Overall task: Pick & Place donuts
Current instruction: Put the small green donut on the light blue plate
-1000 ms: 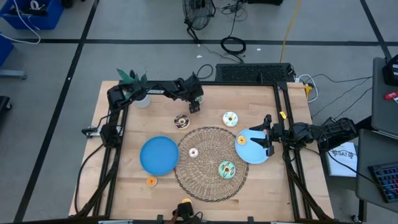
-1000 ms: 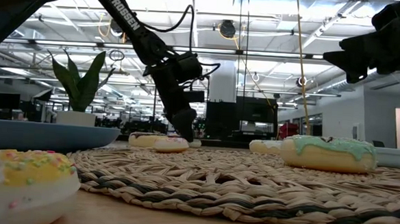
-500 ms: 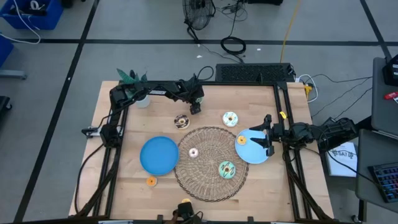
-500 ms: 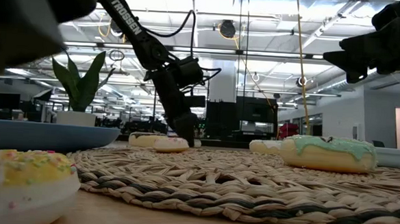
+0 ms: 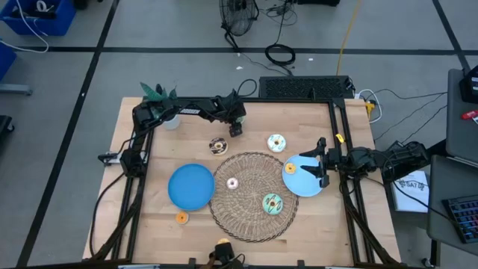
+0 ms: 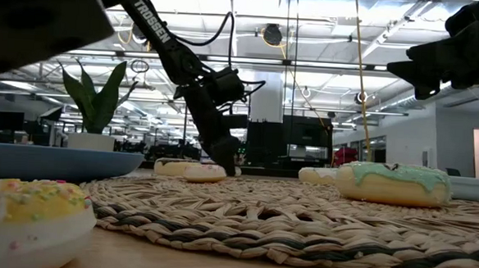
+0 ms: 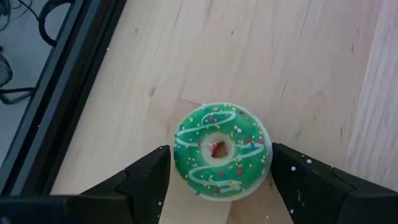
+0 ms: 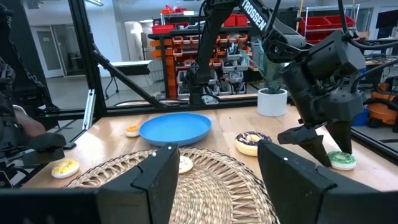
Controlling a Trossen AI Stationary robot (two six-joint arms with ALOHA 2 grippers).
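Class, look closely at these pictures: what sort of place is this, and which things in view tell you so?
Probably a robotics lab or workshop: a wooden table framed by two robot arms, shelves of red parts bins behind, and cables lying on the taped floor.

The whole worktop (image 5: 246,112) is seen from overhead; the woven mat (image 6: 301,219) is viewed level from its edge; close ground is covered by wrist cameras.

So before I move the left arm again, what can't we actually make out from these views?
- Green donut: hidden in the high view under the left gripper; whether the fingers touch it is unclear.
- Small orange donut on the blue plate: too small in the high view to show detail.
- Right gripper: finger bases cut off by the right wrist view's edge.
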